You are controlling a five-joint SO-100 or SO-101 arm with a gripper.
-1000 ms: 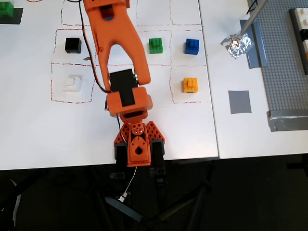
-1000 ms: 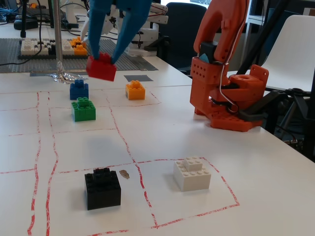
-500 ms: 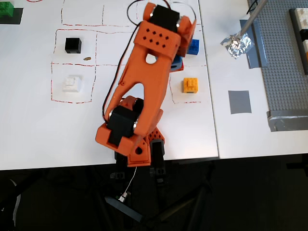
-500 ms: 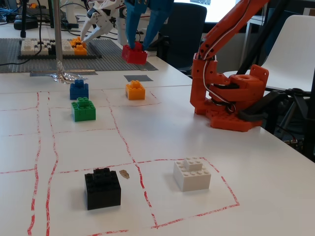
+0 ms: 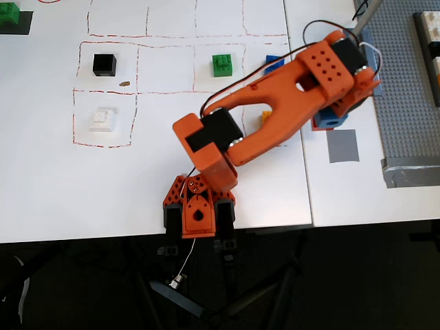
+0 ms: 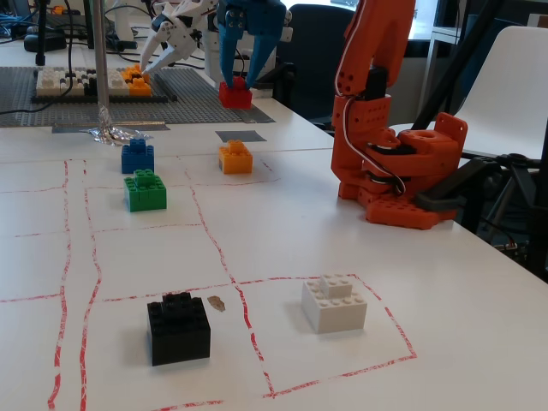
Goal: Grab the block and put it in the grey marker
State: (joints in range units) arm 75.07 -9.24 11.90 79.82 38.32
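Observation:
The red block (image 6: 235, 94) hangs between the blue fingers of my gripper (image 6: 240, 81), lifted off the table. The gripper is shut on it. The grey marker (image 6: 241, 135) is a flat dark square on the white table just below and in front of the held block. In the overhead view the gripper (image 5: 328, 120) covers most of the block (image 5: 318, 126), of which only a red sliver shows, and the marker (image 5: 342, 146) lies bare just below and to the right of it.
An orange-yellow brick (image 6: 235, 157), a blue brick (image 6: 137, 156) and a green brick (image 6: 145, 190) stand left of the marker. A black brick (image 6: 178, 328) and a white brick (image 6: 334, 303) stand nearer. A studded grey baseplate (image 5: 402, 103) and crumpled foil (image 6: 116, 133) lie beyond.

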